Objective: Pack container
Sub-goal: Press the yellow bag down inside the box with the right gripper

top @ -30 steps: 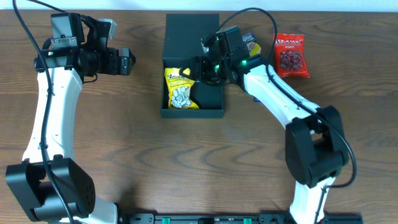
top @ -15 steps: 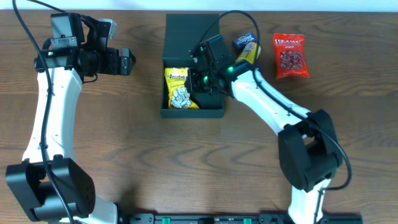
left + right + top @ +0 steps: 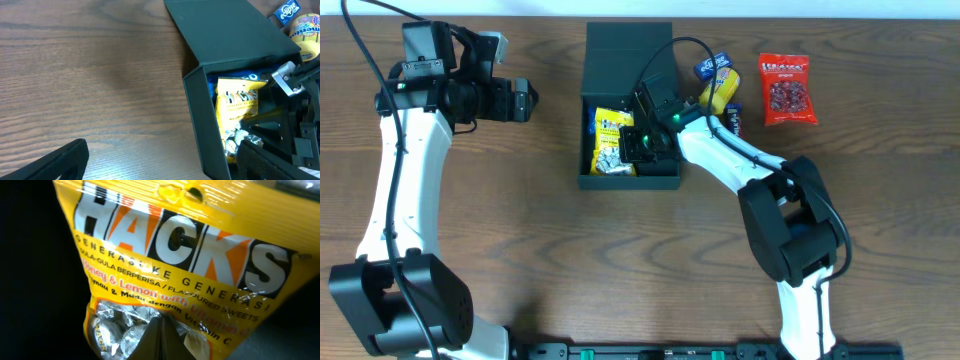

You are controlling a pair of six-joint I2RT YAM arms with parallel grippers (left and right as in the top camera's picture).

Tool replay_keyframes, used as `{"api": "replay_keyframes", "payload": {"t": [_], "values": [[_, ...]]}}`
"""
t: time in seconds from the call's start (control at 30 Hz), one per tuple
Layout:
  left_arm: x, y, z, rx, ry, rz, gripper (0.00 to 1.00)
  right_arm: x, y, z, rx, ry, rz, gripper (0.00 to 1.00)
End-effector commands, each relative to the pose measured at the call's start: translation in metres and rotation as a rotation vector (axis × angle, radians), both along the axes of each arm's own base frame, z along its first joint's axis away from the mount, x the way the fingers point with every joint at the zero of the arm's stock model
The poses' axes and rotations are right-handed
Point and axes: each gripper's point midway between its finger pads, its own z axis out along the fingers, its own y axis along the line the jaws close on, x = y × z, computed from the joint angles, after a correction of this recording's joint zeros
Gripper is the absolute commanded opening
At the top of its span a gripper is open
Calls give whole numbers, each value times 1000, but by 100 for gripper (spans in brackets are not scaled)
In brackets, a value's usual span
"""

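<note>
The table (image 3: 520,250) was dark brown wood with long lines in it. A thin pale strip showed past its far edge. The container (image 3: 630,182) sat on the far half of the table, near the middle. Its lid (image 3: 628,50) was open and lay back flat. A yellow HACKS bag (image 3: 608,140) lay inside, on the left side of the box.

The right gripper (image 3: 642,145) was down inside the container, right by the bag. Its own camera saw almost only the bag, so I could not tell how wide it was open or if it held the bag.

The left gripper (image 3: 525,100) hung over bare wood, well apart from the container. Its fingers were spread wide and held nothing.

On the wood to the right of the box lay a yellow packet (image 3: 718,90), a blue gum pack (image 3: 712,65), a small dark packet (image 3: 734,120) and a red bag (image 3: 787,88).
</note>
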Motion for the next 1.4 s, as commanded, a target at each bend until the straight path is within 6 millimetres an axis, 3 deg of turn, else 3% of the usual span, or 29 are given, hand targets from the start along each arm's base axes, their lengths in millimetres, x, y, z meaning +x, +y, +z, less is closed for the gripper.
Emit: {"api": "replay_keyframes", "payload": {"t": [0.0,0.17,0.3,0.47,0.6,0.7,0.8,1.07,1.17,1.27,1.37], "values": [[-2,-1,-2,-8,9,-2,95,-2,9,-9,24,6,40,1],[-2,-1,-2,-8,9,-2,95,-2,17,0,80,3,73,1],[-3,-1,-2,-8,15,-2,95,6,14,26,119,-39,96,1],[-5,-1,-3,-9,23,-2,96,29,-11,74,100,-156,41,1],[-6,-1,-4,-10,30,-2,95,45,-39,95,36,-233,-32,1],[-6,-1,-4,-10,29,-2,95,41,-34,98,73,-216,-12,1],[-6,-1,-4,-10,29,-2,95,30,-16,101,107,-231,74,1],[-6,-1,-4,-10,30,-2,95,14,8,92,56,-262,152,1],[-6,-1,-4,-10,31,-2,95,14,4,83,26,-243,133,1],[-9,-2,-6,-12,44,-2,96,23,-24,68,-91,-210,14,1],[-10,-2,-6,-12,48,-2,96,26,-34,55,-124,-190,-5,1]]}}
